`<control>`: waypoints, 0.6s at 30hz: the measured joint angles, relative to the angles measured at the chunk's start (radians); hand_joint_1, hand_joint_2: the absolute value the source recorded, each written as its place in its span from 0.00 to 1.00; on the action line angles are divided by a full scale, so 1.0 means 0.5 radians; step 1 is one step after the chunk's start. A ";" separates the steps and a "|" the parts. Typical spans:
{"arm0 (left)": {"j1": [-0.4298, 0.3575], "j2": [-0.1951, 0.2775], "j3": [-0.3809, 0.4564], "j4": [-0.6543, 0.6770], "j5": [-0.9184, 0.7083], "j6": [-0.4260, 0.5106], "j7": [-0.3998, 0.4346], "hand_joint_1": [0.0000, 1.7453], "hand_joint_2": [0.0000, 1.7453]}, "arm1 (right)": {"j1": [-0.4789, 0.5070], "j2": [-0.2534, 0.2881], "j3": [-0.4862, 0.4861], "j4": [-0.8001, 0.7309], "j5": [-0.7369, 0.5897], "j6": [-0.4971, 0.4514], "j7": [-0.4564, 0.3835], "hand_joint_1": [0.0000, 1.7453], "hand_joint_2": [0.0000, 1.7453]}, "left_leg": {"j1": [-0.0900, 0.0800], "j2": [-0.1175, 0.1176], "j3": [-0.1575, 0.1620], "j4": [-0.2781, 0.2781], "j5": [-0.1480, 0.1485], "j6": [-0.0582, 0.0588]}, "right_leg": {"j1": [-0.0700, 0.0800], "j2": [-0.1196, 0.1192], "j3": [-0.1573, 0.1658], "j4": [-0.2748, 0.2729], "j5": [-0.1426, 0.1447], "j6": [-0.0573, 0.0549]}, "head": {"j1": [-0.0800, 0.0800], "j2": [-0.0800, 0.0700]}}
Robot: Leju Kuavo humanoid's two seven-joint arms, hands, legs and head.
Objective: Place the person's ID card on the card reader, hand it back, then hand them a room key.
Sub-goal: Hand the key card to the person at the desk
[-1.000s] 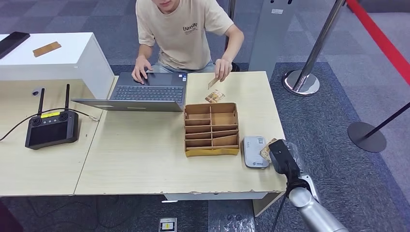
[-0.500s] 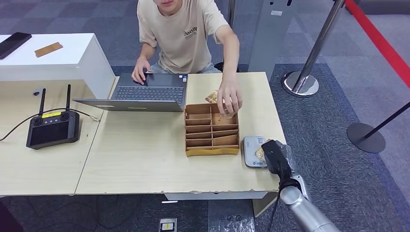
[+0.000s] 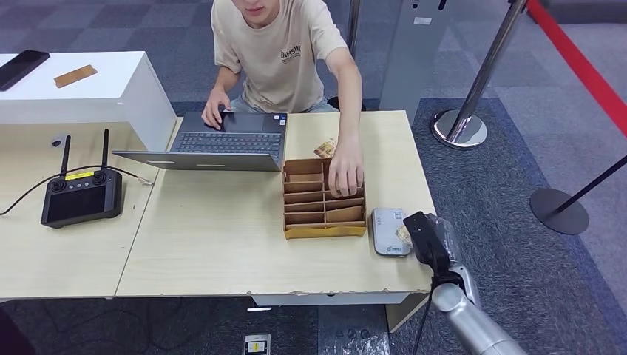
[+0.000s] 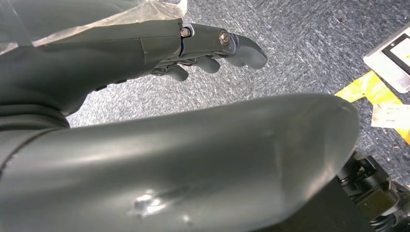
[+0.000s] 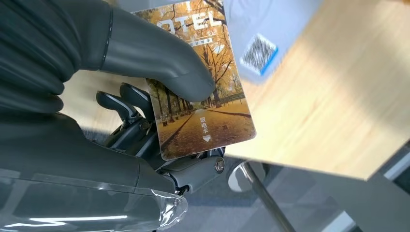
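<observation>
The right hand (image 3: 423, 235) holds a card (image 3: 404, 235) over the card reader (image 3: 388, 231) (at the table's near right corner). A person's hand (image 3: 345, 174) reaches into the cardboard organizer (image 3: 324, 200).

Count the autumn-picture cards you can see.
2. One card is pinched in the right hand near the card reader. Another card lies on the table behind the cardboard organizer. More may be hidden inside it.
</observation>
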 joint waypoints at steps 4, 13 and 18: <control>0.001 0.004 0.000 0.001 -0.006 -0.003 -0.012 0.00 0.00 | 0.016 -0.088 -0.042 -0.204 0.144 -0.019 0.113 1.00 1.00 | -0.001 0.000 -0.003 0.000 0.002 0.001 | -0.001 0.000 -0.002 0.000 0.002 0.001 | 0.000 0.000; 0.002 0.016 0.000 0.004 -0.023 -0.012 -0.060 0.00 0.00 | -0.008 -0.274 -0.160 -0.839 0.525 0.106 0.377 1.00 1.00 | -0.002 -0.001 -0.008 0.000 0.003 0.002 | -0.001 0.000 -0.007 0.000 0.003 0.001 | 0.000 0.000; 0.002 0.018 0.000 0.007 -0.033 -0.014 -0.062 0.00 0.00 | -0.044 -0.327 -0.193 -1.171 0.597 0.169 0.423 1.00 1.00 | -0.001 -0.001 -0.009 0.000 0.003 0.001 | -0.001 0.000 -0.008 0.001 0.002 0.000 | 0.000 0.000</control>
